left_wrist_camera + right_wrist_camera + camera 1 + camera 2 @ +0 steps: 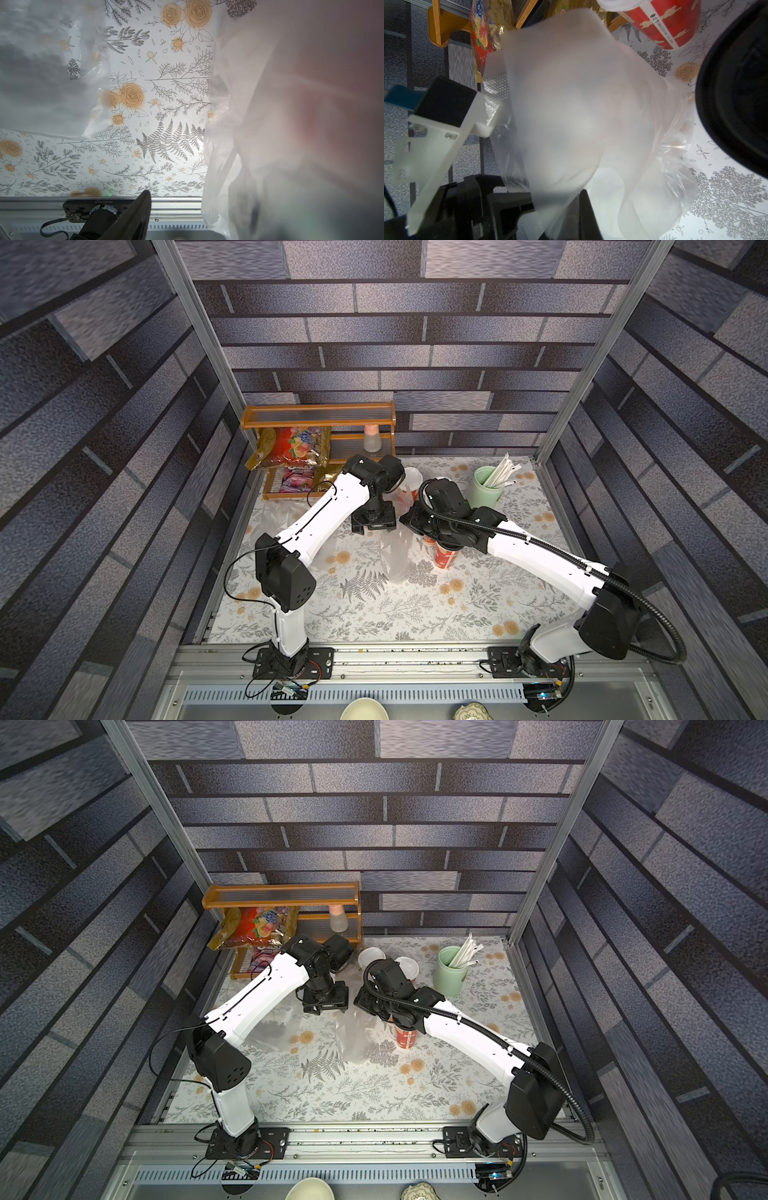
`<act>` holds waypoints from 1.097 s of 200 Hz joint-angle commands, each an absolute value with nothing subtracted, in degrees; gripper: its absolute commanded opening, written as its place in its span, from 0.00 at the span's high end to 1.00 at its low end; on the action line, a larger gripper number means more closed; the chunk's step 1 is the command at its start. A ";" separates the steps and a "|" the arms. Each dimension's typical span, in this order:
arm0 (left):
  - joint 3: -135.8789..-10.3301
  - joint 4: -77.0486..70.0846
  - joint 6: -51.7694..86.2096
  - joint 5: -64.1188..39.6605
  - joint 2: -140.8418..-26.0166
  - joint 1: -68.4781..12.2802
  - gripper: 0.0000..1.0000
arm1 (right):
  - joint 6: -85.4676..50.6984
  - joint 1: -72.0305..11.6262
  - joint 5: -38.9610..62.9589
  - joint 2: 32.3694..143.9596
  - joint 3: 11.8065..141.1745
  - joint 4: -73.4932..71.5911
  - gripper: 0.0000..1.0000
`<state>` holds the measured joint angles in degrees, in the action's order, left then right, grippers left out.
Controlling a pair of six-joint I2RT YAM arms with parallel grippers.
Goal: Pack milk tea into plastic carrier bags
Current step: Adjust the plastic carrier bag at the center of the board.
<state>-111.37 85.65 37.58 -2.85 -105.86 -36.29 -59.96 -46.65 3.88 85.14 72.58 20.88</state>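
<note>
A clear plastic carrier bag [397, 556] [353, 1036] hangs between my two grippers over the middle of the table. My right gripper [571, 218] [409, 518] is shut on its film [571, 104]. My left gripper [199, 201] [374, 526] stands open; one finger [135, 216] is bare and the other shows dimly behind the bag [270, 124]. Two white-lidded red milk tea cups [371, 957] [407, 967] stand behind the grippers. A red cup [446, 558] [405, 1038] shows under my right forearm. A black lid [737, 93] sits close beside the right wrist. A second bag [274, 1031] [52, 83] lies flat under my left arm.
A wooden rack [320, 414] with colourful snack packets [291, 443] and a small bottle [371, 439] stands at the back left. A pale green cup of white straws [488, 487] stands at the back right. The metal rail [415, 657] runs along the table's front.
</note>
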 commanded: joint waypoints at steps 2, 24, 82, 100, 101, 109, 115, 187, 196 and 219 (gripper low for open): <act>-109.96 88.75 34.14 -7.23 -100.95 -35.66 0.35 | -59.16 -46.54 1.36 83.36 73.23 22.94 1.00; -105.26 86.26 33.74 -11.10 -98.02 -35.25 0.38 | -59.20 -46.06 0.99 83.04 73.29 23.11 1.00; -95.79 74.12 34.71 -17.97 -92.20 -33.44 0.51 | -58.57 -45.44 0.62 82.82 73.00 24.46 1.00; -92.66 69.98 34.64 -19.17 -90.78 -31.52 0.53 | -58.17 -45.29 0.57 82.45 72.86 25.37 1.00; -92.52 69.79 34.63 -19.25 -90.74 -31.45 0.53 | -58.18 -45.28 0.59 82.45 72.81 25.43 1.00; -91.68 68.29 34.41 -19.51 -90.30 -30.32 0.50 | -57.80 -45.22 0.79 82.37 72.86 25.98 1.00; -91.24 67.09 34.29 -19.82 -89.97 -29.50 0.49 | -57.58 -45.15 0.92 82.44 72.94 26.50 1.00; -92.44 61.81 29.66 -25.20 -91.09 -23.83 0.61 | -56.93 -44.97 0.27 81.32 72.66 29.37 1.00; -92.57 62.29 29.00 -25.46 -91.20 -23.74 0.63 | -56.90 -44.91 0.02 81.08 72.56 29.66 1.00; -91.60 61.52 27.88 -27.77 -91.04 -23.82 0.67 | -56.85 -44.62 -0.40 80.77 72.51 30.09 1.00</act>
<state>-91.46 62.00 31.09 -24.45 -91.96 -23.94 -57.82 -45.21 1.13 82.67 72.58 27.64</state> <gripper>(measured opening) 0.336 0.047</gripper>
